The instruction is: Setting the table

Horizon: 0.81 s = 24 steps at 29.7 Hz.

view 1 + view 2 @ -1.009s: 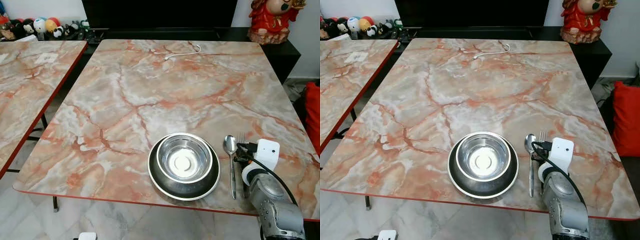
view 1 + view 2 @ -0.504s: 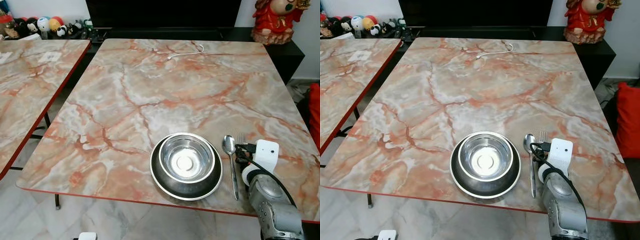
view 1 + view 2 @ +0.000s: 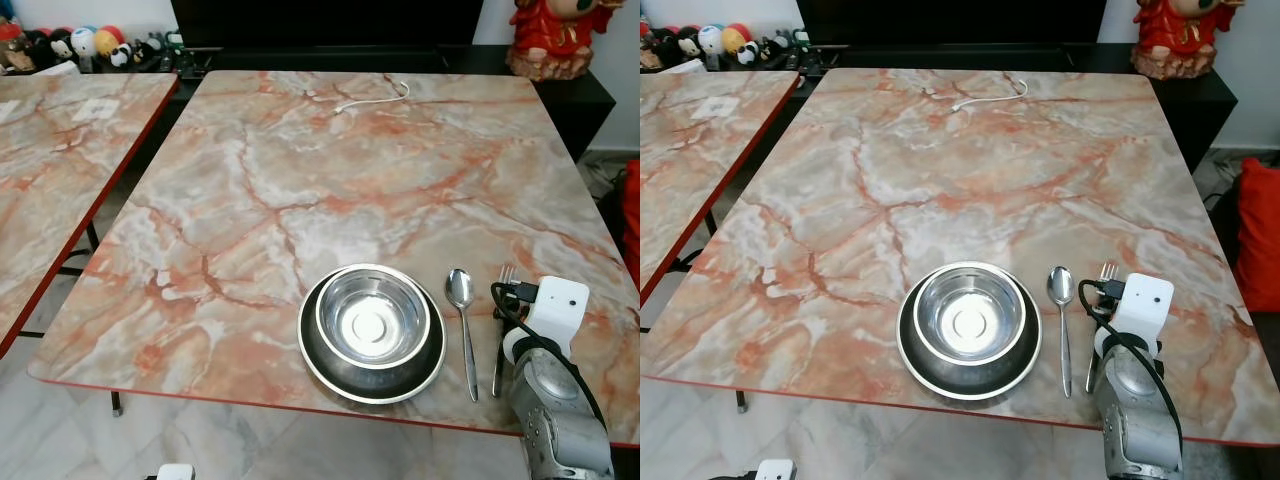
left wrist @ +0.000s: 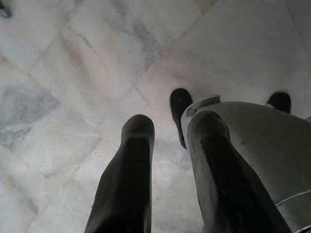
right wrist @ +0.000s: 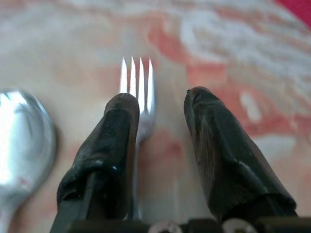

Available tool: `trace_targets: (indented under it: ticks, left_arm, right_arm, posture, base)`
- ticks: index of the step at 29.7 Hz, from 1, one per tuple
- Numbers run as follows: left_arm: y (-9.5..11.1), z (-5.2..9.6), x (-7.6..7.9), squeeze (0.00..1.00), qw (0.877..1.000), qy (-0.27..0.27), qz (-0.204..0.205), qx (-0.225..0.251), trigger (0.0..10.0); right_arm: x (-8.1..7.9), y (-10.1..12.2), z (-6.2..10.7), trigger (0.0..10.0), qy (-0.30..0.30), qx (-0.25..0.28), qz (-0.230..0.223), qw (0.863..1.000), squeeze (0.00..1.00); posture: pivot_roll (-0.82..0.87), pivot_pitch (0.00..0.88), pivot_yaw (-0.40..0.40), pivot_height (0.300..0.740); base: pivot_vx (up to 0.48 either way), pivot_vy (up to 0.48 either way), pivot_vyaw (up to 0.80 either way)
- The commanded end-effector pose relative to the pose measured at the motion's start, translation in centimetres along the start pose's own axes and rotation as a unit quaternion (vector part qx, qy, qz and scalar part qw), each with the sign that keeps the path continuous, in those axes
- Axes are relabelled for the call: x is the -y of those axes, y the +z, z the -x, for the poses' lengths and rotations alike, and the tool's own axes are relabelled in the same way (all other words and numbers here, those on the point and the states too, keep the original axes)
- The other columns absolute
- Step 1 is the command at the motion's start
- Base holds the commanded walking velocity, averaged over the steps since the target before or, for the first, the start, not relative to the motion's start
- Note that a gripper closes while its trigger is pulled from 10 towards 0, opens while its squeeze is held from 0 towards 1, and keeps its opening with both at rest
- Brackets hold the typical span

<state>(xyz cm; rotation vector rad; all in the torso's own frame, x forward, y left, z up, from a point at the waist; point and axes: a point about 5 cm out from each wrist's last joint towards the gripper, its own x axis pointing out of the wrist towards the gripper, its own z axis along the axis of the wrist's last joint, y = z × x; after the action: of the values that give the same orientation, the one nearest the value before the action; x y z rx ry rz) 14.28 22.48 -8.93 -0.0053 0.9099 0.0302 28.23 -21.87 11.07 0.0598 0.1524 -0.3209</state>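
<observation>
A steel bowl (image 3: 372, 318) sits in a dark plate (image 3: 345, 378) near the front edge of the marble table (image 3: 300, 180). To its right a spoon (image 3: 463, 322) lies lengthwise, and right of that a fork (image 3: 499, 345) with its tines pointing away. My right arm (image 3: 552, 410) reaches over the front right corner, just right of the fork's handle. In the right wrist view my right gripper (image 5: 163, 104) is open just above the tabletop, with the fork (image 5: 140, 92) lying between its fingers, close beside one finger (image 5: 114, 141). My left gripper (image 4: 170, 126) hangs open over the floor.
A white cable (image 3: 372, 100) lies at the table's far edge. A second marble table (image 3: 60, 150) stands to the left across a narrow gap. A red figurine (image 3: 550, 40) is at the back right, small toys (image 3: 80, 45) at the back left, and a red cushion (image 3: 1260, 230) to the right.
My right arm has shifted to the right, and the fork now lies further from the spoon with its handle showing. The camera has also tilted slightly.
</observation>
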Motion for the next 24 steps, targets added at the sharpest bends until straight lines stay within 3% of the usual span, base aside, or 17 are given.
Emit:
trace_targets:
  ticks: [1, 11, 13, 15, 19, 22, 24]
  left_arm:
    - [-0.9, 0.3, -0.5, 0.00, 1.000, 0.007, 0.008, -0.017, 10.0]
    - [-0.9, 0.3, -0.5, 0.00, 1.000, 0.006, 0.007, -0.016, 10.0]
    - [-0.9, 0.4, -0.5, 0.00, 1.000, 0.007, 0.004, -0.016, 10.0]
    - [-1.0, 0.4, -0.5, 0.00, 1.000, 0.009, 0.002, -0.017, 10.0]
    - [-1.1, 0.4, -0.6, 0.00, 1.000, 0.013, 0.007, -0.018, 10.0]
    - [-1.2, 0.5, -0.6, 0.00, 1.000, 0.017, 0.012, -0.018, 10.0]
    - [-1.3, 0.5, -0.5, 0.00, 1.000, 0.016, 0.011, -0.021, 10.0]
  right_arm:
    - [-0.6, 1.1, 0.3, 10.0, 0.018, 0.038, -0.015, 0.999, 0.00]
    - [-1.6, 1.5, 0.4, 10.0, 0.053, 0.069, -0.019, 0.996, 0.00]
    - [-2.0, 3.4, 0.8, 10.0, 0.066, 0.139, -0.009, 0.988, 0.00]
    - [-2.4, 3.5, 1.1, 10.0, 0.082, 0.153, 0.007, 0.985, 0.00]
    - [-2.7, 3.4, 1.1, 10.0, 0.103, 0.156, 0.018, 0.982, 0.00]
    - [-3.0, 3.7, 1.0, 10.0, 0.117, 0.167, 0.025, 0.979, 0.00]
    - [-3.0, 4.2, 0.7, 10.0, 0.119, 0.174, 0.019, 0.977, 0.00]
  posture:
    - [-0.11, 0.131, 0.051, 0.740]
    - [-0.11, 0.118, 0.049, 0.740]
    - [-0.11, 0.114, 0.051, 0.740]
    - [-0.11, 0.107, 0.051, 0.740]
    - [-0.11, 0.089, 0.043, 0.740]
    - [-0.11, 0.080, 0.041, 0.740]
    - [-0.11, 0.064, 0.037, 0.740]
  base:
    - [0.000, 0.000, 0.00]
    - [0.000, 0.000, 0.00]
    - [0.000, 0.000, 0.00]
    - [0.000, 0.000, 0.00]
    - [0.000, 0.000, 0.00]
    - [0.000, 0.000, 0.74]
    - [0.000, 0.480, 0.23]
